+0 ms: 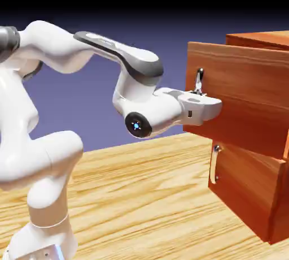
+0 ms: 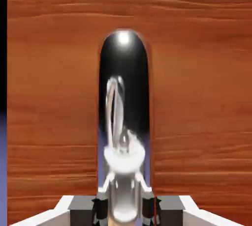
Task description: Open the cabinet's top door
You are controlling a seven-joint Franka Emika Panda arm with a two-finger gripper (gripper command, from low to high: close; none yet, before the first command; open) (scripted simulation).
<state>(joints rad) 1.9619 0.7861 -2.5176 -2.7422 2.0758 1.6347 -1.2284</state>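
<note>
Gripping the silver handle (image 2: 123, 122) of the top door (image 1: 242, 98), the gripper (image 1: 198, 90) is clenched on the bar; in the hand view the shiny bar fills the middle betw. the two grey fingertips (image 2: 101, 208) at the bottom edge, w/ red-brown wood all around it. In the exterior view the white arm (image 1: 84, 55) comes up from lower left, bends over and reaches right, its hand level at the door's front, approx. mid-height of the upper panel. That handle's upper end sticks up just above the hand, tilted a bit; its lower part is hidden behind the hand. Top door sits fwd of the rest of the cabinet (image 1: 257, 38): its front face stands out past the lower panel (image 1: 248, 188), and the cabinet's top edge shows behind it, set back. Lower panel is under it, flush w/ the box, w/ its own vertical silver handle (image 1: 214, 165) near its left edge, untouched and well clear of the hand. Cabinet stands on the light wood table (image 1: 141, 196) at the exterior view's right, blue-violet backdrop (image 1: 84, 106) behind.
</note>
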